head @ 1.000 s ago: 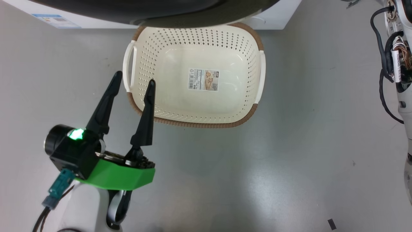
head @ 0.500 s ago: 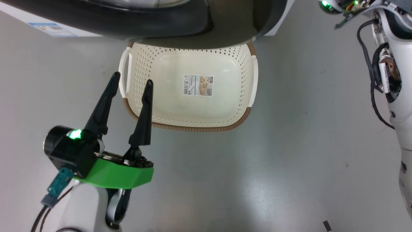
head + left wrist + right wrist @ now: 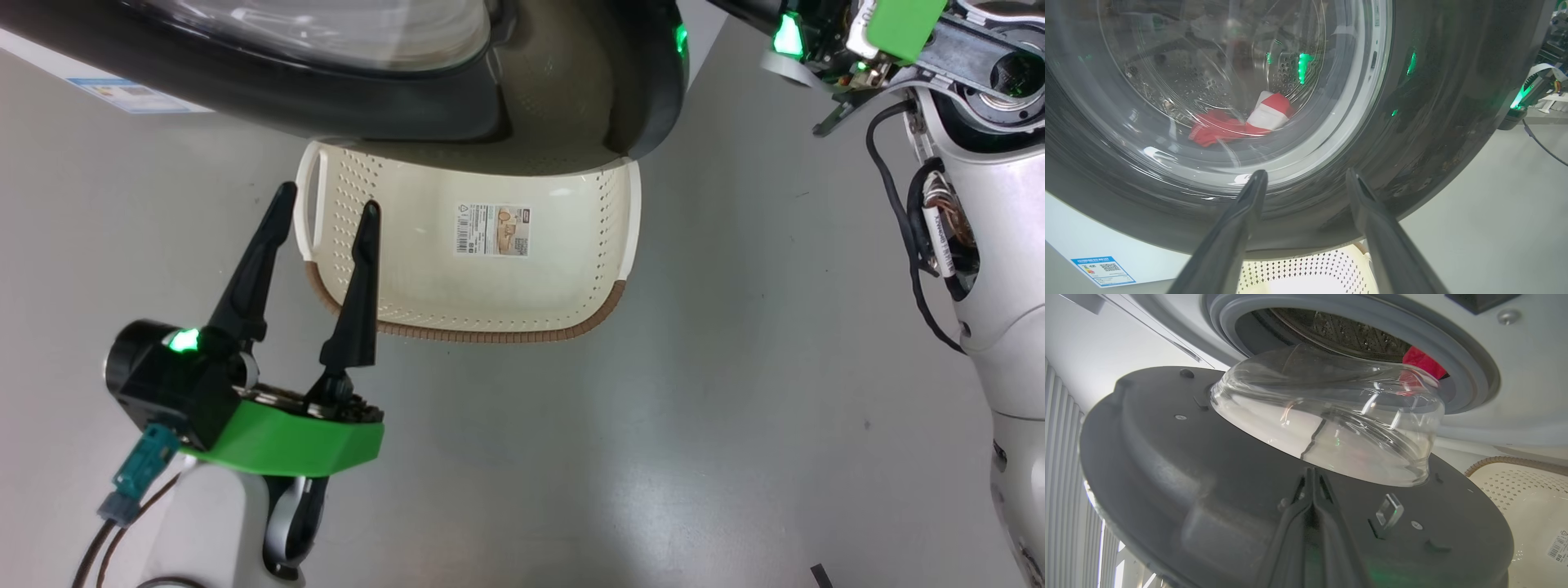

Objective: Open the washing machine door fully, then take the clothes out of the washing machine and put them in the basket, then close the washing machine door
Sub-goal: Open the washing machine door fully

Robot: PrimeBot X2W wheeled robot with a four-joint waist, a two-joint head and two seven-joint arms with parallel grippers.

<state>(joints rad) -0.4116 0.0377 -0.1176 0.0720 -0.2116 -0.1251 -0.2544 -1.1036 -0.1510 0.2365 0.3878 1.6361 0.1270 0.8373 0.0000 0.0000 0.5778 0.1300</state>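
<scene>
The washing machine door (image 3: 343, 106) stands partly open and hangs over the far part of the basket (image 3: 469, 331), which holds only a paper label. My left gripper (image 3: 326, 198) is open at the basket's near left corner, and its fingers face the door's glossy outer rim (image 3: 1433, 102). Red and white clothes (image 3: 1229, 126) lie in the drum, seen through the glass. My right gripper (image 3: 1312, 470) is shut, its tips against the door's dark inner face (image 3: 1167, 477) just below the glass bowl. A bit of the clothes (image 3: 1419, 361) shows in the washing machine (image 3: 1527, 375) opening.
My right arm (image 3: 980, 245) reaches up the right side, with loose cables on it. The machine's white front with its blue label (image 3: 122, 94) is at the upper left. Grey floor (image 3: 653, 449) lies around the basket.
The door has swung out further and now covers the basket's far part. My right wrist has come into the head view's upper right. The left gripper has stayed open in the same place.
</scene>
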